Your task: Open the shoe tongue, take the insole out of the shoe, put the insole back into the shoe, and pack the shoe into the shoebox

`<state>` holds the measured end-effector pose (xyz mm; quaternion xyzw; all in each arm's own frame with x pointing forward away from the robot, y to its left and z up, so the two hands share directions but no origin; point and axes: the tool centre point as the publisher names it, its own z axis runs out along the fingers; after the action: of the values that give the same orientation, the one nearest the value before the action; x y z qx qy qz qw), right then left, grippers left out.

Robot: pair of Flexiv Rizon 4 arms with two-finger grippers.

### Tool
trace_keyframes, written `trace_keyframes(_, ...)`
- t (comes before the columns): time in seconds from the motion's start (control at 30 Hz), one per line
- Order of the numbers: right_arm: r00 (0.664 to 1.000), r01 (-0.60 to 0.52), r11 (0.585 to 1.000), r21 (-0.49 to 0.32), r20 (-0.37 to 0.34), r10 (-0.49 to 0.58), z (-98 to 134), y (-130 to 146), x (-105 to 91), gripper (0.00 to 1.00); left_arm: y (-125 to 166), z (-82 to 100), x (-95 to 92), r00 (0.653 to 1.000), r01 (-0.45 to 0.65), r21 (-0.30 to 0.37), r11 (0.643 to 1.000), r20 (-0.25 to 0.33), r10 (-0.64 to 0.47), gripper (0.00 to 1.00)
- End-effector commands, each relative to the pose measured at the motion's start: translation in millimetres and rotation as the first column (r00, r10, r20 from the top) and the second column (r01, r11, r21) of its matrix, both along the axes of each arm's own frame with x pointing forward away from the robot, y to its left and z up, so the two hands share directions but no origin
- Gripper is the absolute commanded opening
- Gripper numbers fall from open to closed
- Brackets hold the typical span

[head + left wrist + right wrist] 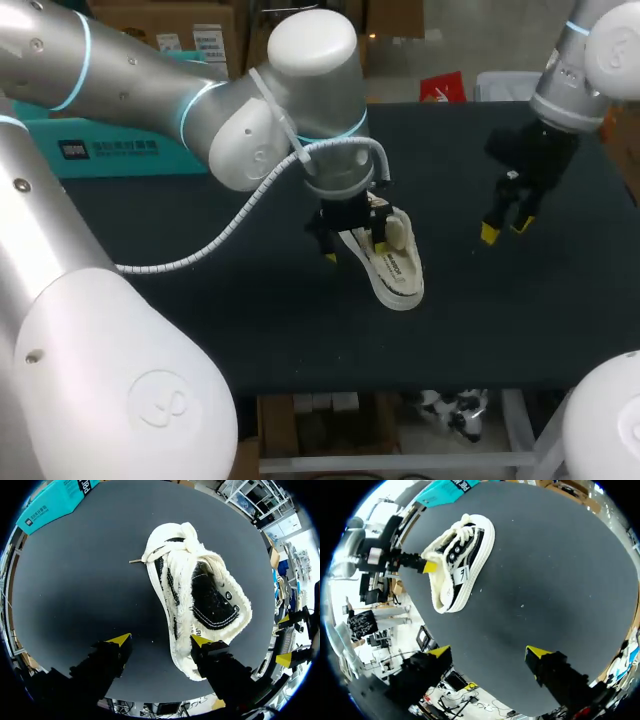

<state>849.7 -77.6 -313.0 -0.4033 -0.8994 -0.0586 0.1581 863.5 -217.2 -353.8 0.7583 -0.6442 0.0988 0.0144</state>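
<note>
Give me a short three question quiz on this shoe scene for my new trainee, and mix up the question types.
1. True or false: the right gripper is shut on the shoe.
2. Which gripper is close to the shoe? A) left gripper B) right gripper C) neither
3. Fill in: the box at the table's far left edge is ___ in colour.
Key: 1 false, its fingers are open and it is apart from the shoe; 2 A; 3 teal.

My left arm (235, 115) hides most of the shoebox (110, 160).
</note>
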Motion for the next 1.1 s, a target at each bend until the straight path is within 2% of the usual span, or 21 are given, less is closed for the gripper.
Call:
trace_keyframes(0.03,0.998,-0.05,0.998,-0.034,0.037,0.051,-2.1,0.0,-4.5,1.0,-7.7,-7.5,8.2,1.0,-0.014,0.011,1.0,-0.006,0.014,0.45)
trace_keyframes(0.1,0.996,-0.068,0.997,-0.042,0.058,0.07,-3.7,-4.2,-6.6,1.0,-9.4,-7.5,10.4,1.0,-0.023,0.015,1.0,-0.002,0.024,0.25)
trace_keyframes(0.13,0.994,-0.079,0.996,-0.047,0.071,0.083,-4.5,-5.9,-7.8,1.0,-9.6,-8.2,12.3,1.0,-0.032,0.021,0.999,0.0,0.032,0.06)
trace_keyframes(0.17,0.992,-0.088,0.995,-0.048,0.083,0.092,-5.4,-7.8,-9.1,1.0,-9.5,-8.6,13.4,0.999,-0.038,0.017,0.999,-0.001,0.038,0.0)
trace_keyframes(0.33,0.977,-0.141,0.988,-0.066,0.15,0.15,-7.3,-15.0,-17.4,1.0,-8.2,-9.2,15.6,0.999,-0.051,0.012,0.999,0.003,0.05,0.0)
trace_keyframes(0.47,0.979,-0.133,0.99,-0.055,0.149,0.14,-6.3,-18.1,-22.1,1.0,-5.5,-6.2,18.2,0.999,-0.053,-0.003,0.999,0.013,0.053,0.0)
trace_keyframes(0.57,0.979,-0.133,0.99,-0.055,0.149,0.14,-6.3,-18.1,-22.1,1.0,-1.8,5.9,16.2,0.998,-0.015,-0.019,1.0,0.062,0.016,0.0)
trace_keyframes(0.73,0.979,-0.133,0.99,-0.055,0.149,0.14,-6.3,-18.1,-22.1,1.0,15.5,26.7,16.7,0.976,0.105,-0.051,0.993,0.199,-0.093,0.0)
trace_keyframes(0.83,0.979,-0.133,0.99,-0.055,0.149,0.14,-6.3,-18.1,-22.1,1.0,25.3,34.4,19.8,0.962,0.17,-0.07,0.983,0.227,-0.151,0.0)
trace_keyframes(0.87,0.971,-0.172,0.98,-0.096,0.152,0.185,-5.2,-17.2,-20.7,1.0,27.7,36.9,21.1,0.956,0.189,-0.063,0.98,0.238,-0.169,0.0)
trace_keyframes(0.93,0.926,-0.296,0.943,-0.153,0.198,0.323,-0.5,-19.5,-20.8,1.0,31.1,43.2,22.2,0.935,0.267,-0.059,0.962,0.257,-0.244,0.0)
trace_keyframes(0.97,0.921,-0.304,0.938,-0.167,0.199,0.334,2.0,-22.2,-20.5,1.0,32.9,45.9,22.9,0.931,0.285,-0.052,0.957,0.254,-0.263,0.0)
trace_keyframes(1.03,0.858,-0.407,0.888,-0.211,0.246,0.452,6.2,-27.0,-19.9,1.0,36.3,53.3,24.5,0.912,0.339,-0.046,0.94,0.261,-0.316,0.0)
trace_keyframes(1.1,0.825,-0.46,0.857,-0.231,0.246,0.509,9.4,-32.0,-14.2,1.0,38.0,62.1,24.8,0.883,0.398,-0.029,0.917,0.283,-0.374,0.0)
